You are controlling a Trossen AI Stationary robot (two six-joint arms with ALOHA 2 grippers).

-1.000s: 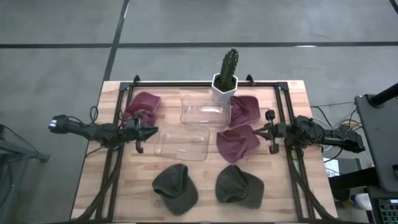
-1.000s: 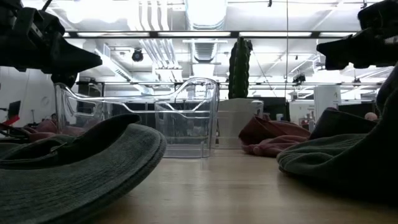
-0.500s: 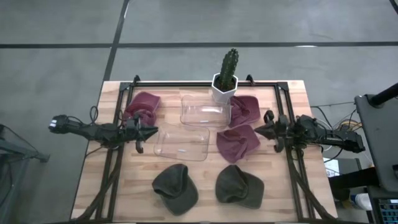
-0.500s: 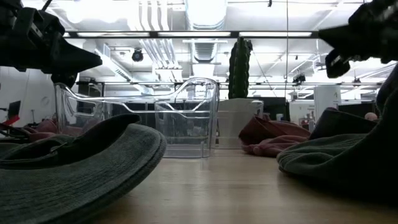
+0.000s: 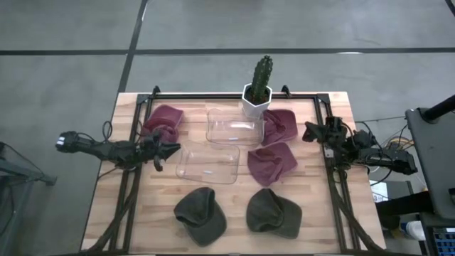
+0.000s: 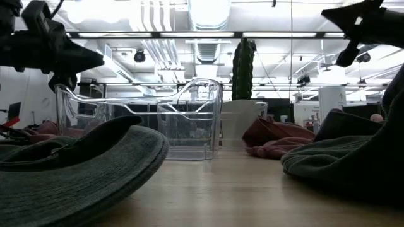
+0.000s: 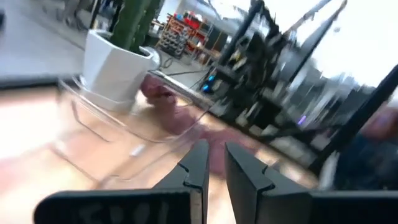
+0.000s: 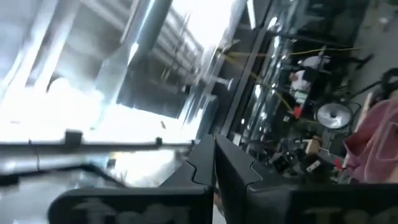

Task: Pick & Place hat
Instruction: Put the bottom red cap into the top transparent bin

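Hats lie scattered across the wooden table (image 5: 142,213): two dark green hats at the near edge, the left green hat (image 5: 201,215) and the right green hat (image 5: 274,212), and three maroon hats farther back, one at the left (image 5: 163,121) and two at the right (image 5: 279,126) (image 5: 271,162). Two clear bins (image 5: 208,163) (image 5: 234,128) sit between them, in front of a potted cactus (image 5: 259,89). The left tool (image 5: 170,149) hovers beside the nearer bin, its fingers (image 7: 196,168) close together with only a thin gap, gripping nothing. The right tool (image 5: 309,131) hangs beside the right maroon hats, fingers pressed together and empty. In the low view the green hats fill the foreground, cut off at both edges, and both tools show only as dark shapes at the upper corners. The right wrist view is tilted and blurred; only a corner of maroon cloth (image 8: 379,134) is clear
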